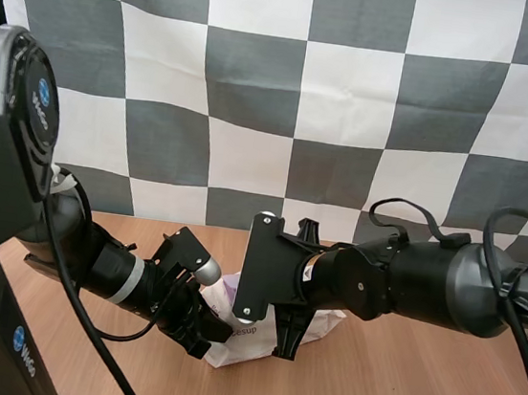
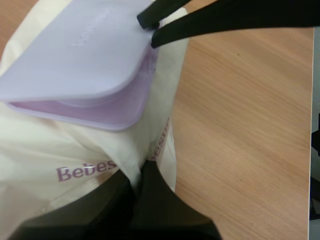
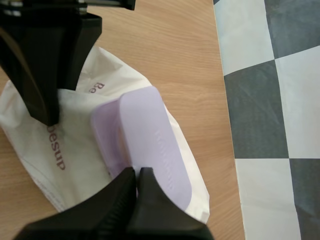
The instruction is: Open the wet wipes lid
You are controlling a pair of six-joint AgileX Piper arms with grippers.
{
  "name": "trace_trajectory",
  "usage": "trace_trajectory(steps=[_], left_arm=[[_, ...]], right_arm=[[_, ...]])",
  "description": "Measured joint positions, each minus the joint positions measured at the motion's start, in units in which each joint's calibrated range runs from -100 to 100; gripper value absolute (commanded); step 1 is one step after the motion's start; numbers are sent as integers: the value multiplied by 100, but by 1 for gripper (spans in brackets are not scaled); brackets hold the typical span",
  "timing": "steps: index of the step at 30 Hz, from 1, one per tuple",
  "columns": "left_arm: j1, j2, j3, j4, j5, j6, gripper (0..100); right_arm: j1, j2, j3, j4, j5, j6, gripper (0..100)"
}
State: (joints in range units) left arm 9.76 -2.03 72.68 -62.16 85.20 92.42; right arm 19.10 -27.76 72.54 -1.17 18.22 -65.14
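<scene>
Under right pincer [image 3: 134, 171], wipes pack [image 3: 75, 150] (lid [image 3: 155, 135] ajar)

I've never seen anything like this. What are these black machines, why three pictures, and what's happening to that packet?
These are two robot arms, each ending in a two-fingered black gripper. One picture looks down from behind them; the other two come from cameras on the wrists. On the light wooden table lies a soft cream pack of wet wipes with a lilac plastic lid. The left gripper pinches the pack's wrapper; the right gripper pinches the lid's edge, which stands slightly raised.
</scene>
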Motion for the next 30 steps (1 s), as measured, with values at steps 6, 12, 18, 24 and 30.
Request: trace_trajectory(steps=[6,12,18,24,30], left_arm=[[0,0,0,59,-46,0,0],[0,0,0,149,-46,0,0],[0,0,0,182,-26,0,0],[0,0,0,191,-9,0,0],[0,0,0,180,-26,0,0]], right_arm=[[0,-13,-100,0,-136,0,0],[-15,-13,-100,0,-994,0,0],[-15,15,-100,0,-2062,0,0],[-76,328,-100,0,-2926,-135,0],[-359,942,-100,0,-3929,-165,0]])
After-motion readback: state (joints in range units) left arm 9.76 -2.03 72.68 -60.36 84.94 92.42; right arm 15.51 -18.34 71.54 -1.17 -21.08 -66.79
